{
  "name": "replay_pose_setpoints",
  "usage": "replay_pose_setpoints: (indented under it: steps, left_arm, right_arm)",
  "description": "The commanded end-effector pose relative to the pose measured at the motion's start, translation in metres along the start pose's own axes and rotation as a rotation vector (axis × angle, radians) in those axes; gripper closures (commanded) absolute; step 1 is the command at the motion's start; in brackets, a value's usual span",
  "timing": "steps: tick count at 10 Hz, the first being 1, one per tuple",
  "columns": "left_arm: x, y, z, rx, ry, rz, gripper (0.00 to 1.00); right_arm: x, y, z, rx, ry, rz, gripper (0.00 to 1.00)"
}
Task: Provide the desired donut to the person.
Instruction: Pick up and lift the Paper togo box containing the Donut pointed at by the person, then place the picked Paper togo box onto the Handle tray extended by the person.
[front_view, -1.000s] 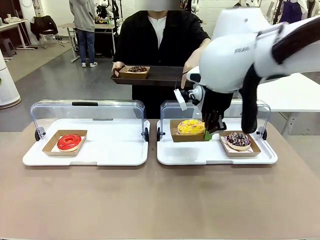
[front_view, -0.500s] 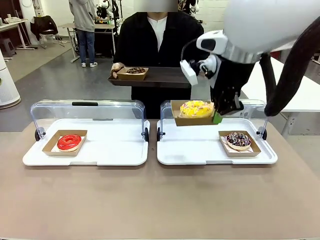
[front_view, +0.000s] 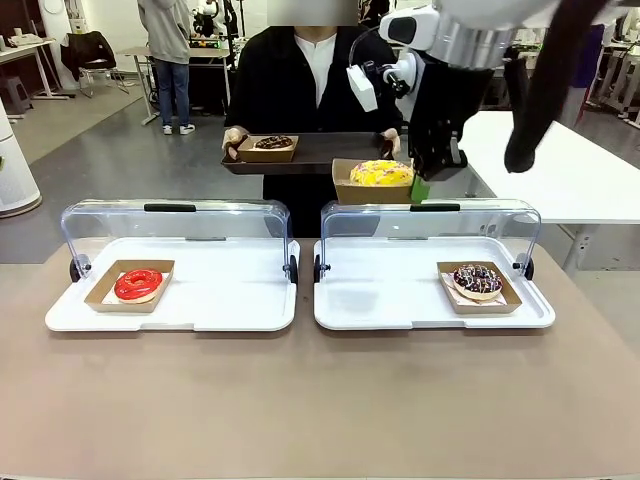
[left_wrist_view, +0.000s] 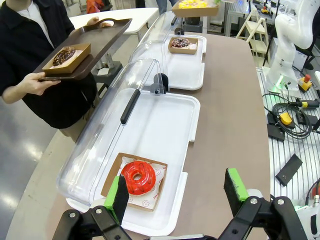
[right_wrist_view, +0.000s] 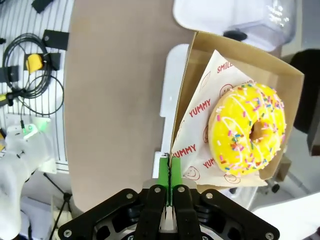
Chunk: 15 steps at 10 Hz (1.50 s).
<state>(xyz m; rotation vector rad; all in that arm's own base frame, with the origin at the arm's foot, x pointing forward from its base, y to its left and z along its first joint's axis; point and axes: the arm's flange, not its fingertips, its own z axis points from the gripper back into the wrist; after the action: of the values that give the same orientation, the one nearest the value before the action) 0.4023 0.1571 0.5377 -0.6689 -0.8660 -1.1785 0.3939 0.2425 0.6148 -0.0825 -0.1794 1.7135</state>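
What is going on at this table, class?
The right gripper, shut on the edge of a box with a yellow donut, holds it up by the tray that the person carries. That tray already has a chocolate donut. The left gripper hangs open above the red donut. A sprinkled donut sits in the right case.

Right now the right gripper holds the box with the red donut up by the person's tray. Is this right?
No, the box in the right gripper carries the yellow donut; the front view shows it. The red donut lies on the left tray. The rest holds.
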Motion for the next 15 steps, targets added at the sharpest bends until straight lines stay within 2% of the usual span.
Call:
replay_pose_setpoints:
  steps: [1, 3, 5, 6, 15]
  left_arm:
    - [0.000, -0.001, 0.000, 0.009, -0.015, -0.009, 0.00]
    - [0.000, -0.001, 0.000, 0.009, -0.015, -0.009, 0.00]
    - [0.000, -0.001, 0.000, 0.009, -0.015, -0.009, 0.00]
    - [0.000, -0.001, 0.000, 0.009, -0.015, -0.009, 0.00]
    - [0.000, -0.001, 0.000, 0.009, -0.015, -0.009, 0.00]
  right_arm:
    - [0.004, -0.039, 0.004, 0.026, 0.017, -0.094, 1.00]
    - [0.002, -0.073, -0.011, 0.053, 0.019, -0.148, 1.00]
    - [0.000, -0.092, -0.022, 0.042, 0.027, -0.157, 1.00]
    - [-0.006, -0.074, -0.022, 0.043, -0.006, -0.130, 1.00]
    - [-0.006, -0.074, -0.022, 0.043, -0.006, -0.130, 1.00]
